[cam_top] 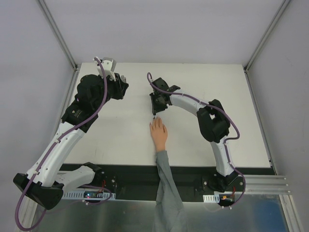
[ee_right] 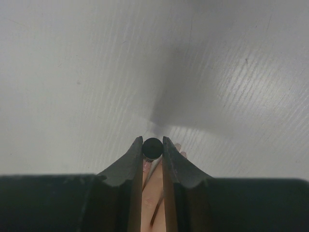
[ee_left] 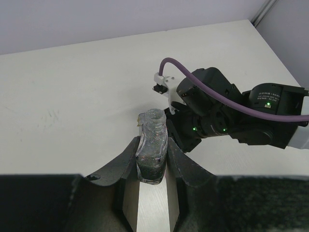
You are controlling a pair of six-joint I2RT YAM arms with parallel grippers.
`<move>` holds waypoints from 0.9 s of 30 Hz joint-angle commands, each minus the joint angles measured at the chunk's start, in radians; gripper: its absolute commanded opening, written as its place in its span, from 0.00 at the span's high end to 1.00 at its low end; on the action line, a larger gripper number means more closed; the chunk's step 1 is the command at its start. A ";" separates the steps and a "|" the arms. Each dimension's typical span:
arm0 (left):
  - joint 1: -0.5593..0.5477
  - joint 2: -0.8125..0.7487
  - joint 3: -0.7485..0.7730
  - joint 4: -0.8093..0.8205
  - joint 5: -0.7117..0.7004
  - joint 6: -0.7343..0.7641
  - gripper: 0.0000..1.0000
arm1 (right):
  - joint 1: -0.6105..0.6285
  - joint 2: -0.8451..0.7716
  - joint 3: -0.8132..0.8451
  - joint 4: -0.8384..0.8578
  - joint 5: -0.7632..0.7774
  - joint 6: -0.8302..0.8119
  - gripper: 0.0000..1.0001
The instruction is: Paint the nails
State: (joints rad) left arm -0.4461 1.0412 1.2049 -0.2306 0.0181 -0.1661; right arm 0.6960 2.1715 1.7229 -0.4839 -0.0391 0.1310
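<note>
The peach mannequin hand [cam_top: 158, 133] with a grey sleeve [cam_top: 166, 186] lies palm down, fingers pointing to the far side. Its nails are too small to make out. My right gripper [cam_top: 156, 107] hovers just beyond the fingertips and is shut on a round black brush cap [ee_right: 152, 146]. In the right wrist view the fingers of the hand [ee_right: 157, 191] lie right under that cap, between my jaws. My left gripper [cam_top: 119, 88] at the far left is shut on a small dark glittery polish bottle [ee_left: 151, 150], open at the top and held upright above the table.
The white table [cam_top: 116, 130] ends in a black strip at the near edge by the arm bases. Grey walls and metal frame posts [cam_top: 58, 34] close in the sides and back. The right arm [ee_left: 227, 116] fills the right of the left wrist view.
</note>
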 commanded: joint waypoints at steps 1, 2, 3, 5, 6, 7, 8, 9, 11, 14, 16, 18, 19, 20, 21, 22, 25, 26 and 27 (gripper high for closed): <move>-0.005 -0.012 0.031 0.024 0.005 0.007 1.00 | -0.006 0.005 0.056 -0.021 0.013 0.015 1.00; -0.005 -0.012 0.033 0.024 0.005 0.010 1.00 | -0.006 0.008 0.060 -0.021 0.013 0.013 1.00; -0.005 -0.010 0.033 0.024 0.005 0.008 1.00 | -0.007 0.010 0.064 -0.022 0.015 0.012 1.00; -0.005 -0.010 0.033 0.025 0.006 0.010 1.00 | -0.009 0.011 0.072 -0.027 0.013 0.012 1.00; -0.005 -0.009 0.033 0.024 0.006 0.010 1.00 | -0.007 0.010 0.075 -0.028 0.015 0.010 1.00; -0.005 -0.010 0.033 0.024 0.005 0.008 1.00 | -0.009 0.008 0.075 -0.031 0.015 0.009 0.99; -0.005 -0.010 0.033 0.024 0.005 0.008 1.00 | -0.007 0.004 0.075 -0.033 0.015 0.009 1.00; -0.005 -0.010 0.035 0.024 0.003 0.008 1.00 | -0.009 -0.007 0.073 -0.036 0.016 0.010 1.00; -0.005 -0.007 0.035 0.024 0.003 0.008 1.00 | -0.007 -0.022 0.061 -0.047 0.019 0.012 1.00; -0.005 -0.007 0.036 0.024 0.002 0.008 1.00 | -0.009 -0.052 0.041 -0.050 0.019 0.013 0.99; -0.005 -0.006 0.035 0.025 0.003 0.005 1.00 | -0.009 -0.065 0.024 -0.050 0.015 0.016 1.00; -0.005 -0.004 0.035 0.025 0.000 0.007 1.00 | -0.006 -0.073 0.020 -0.051 0.016 0.019 1.00; -0.005 -0.003 0.032 0.025 0.000 0.007 1.00 | -0.006 -0.073 0.020 -0.050 0.018 0.016 0.99; -0.005 -0.003 0.033 0.025 0.000 0.007 1.00 | -0.004 -0.072 0.021 -0.050 0.019 0.015 1.00; -0.005 -0.003 0.033 0.025 -0.001 0.007 1.00 | -0.007 -0.072 0.023 -0.051 0.027 0.012 0.99; -0.005 -0.003 0.035 0.025 -0.001 0.007 1.00 | -0.007 -0.072 0.027 -0.058 0.030 0.009 1.00; -0.005 -0.001 0.036 0.025 0.002 0.011 1.00 | -0.006 -0.078 0.027 -0.061 0.025 0.001 0.99; -0.005 0.000 0.038 0.024 0.000 0.010 1.00 | -0.004 -0.081 0.029 -0.061 0.022 0.002 1.00; -0.005 0.002 0.038 0.025 0.002 0.010 1.00 | -0.001 -0.085 0.029 -0.061 0.024 -0.001 1.00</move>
State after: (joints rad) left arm -0.4461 1.0416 1.2049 -0.2306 0.0177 -0.1661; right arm 0.6914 2.1719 1.7481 -0.5148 -0.0303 0.1303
